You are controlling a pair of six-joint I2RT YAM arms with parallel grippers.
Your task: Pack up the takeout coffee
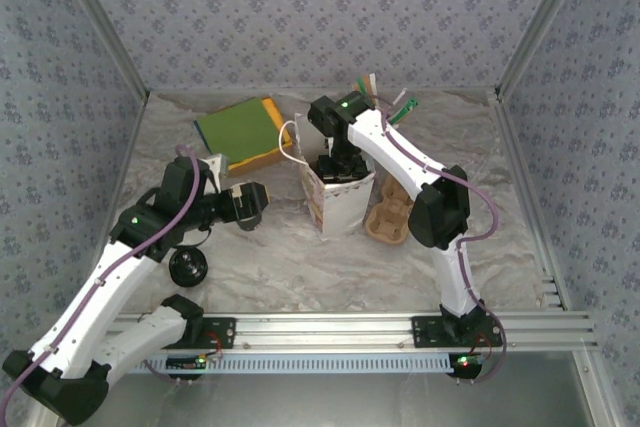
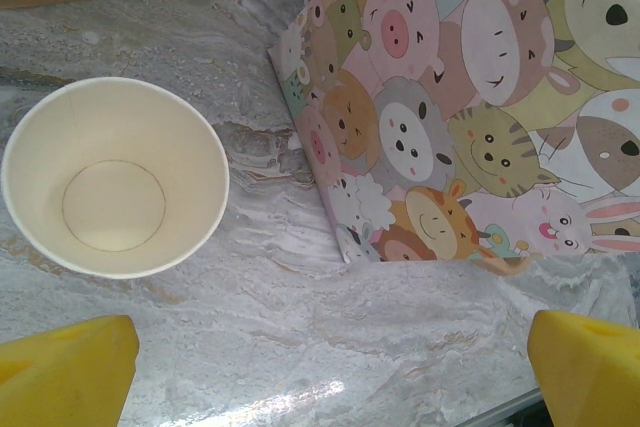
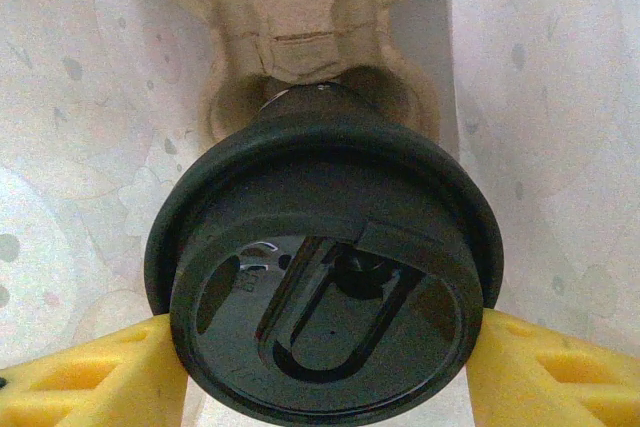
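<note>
Right gripper (image 3: pixel 325 377) pinching takeout coffee (image 3: pixel 325 277) inside cartoon bag (image 1: pixel 328 209), over pulp carrier (image 3: pixel 300 37). Left wrist view: left gripper (image 2: pixel 325 372) spread; lidless cup (image 2: pixel 115 177) at 10 o'clock, bag at 2.

Two cups: a lidded dark cup (image 3: pixel 320 287) within the right pincer (image 3: pixel 325 372), a lidless cup (image 2: pixel 115 177) ahead-left of the left pincer (image 2: pixel 330 367). One cartoon bag (image 2: pixel 470 117) ahead-right of that pincer, one loose lid (image 1: pixel 188 267) (black, back toward its arm's base). One pulp carrier (image 3: pixel 300 37) beneath the right pincer, a second carrier (image 1: pixel 388 219) just beside it.
</note>
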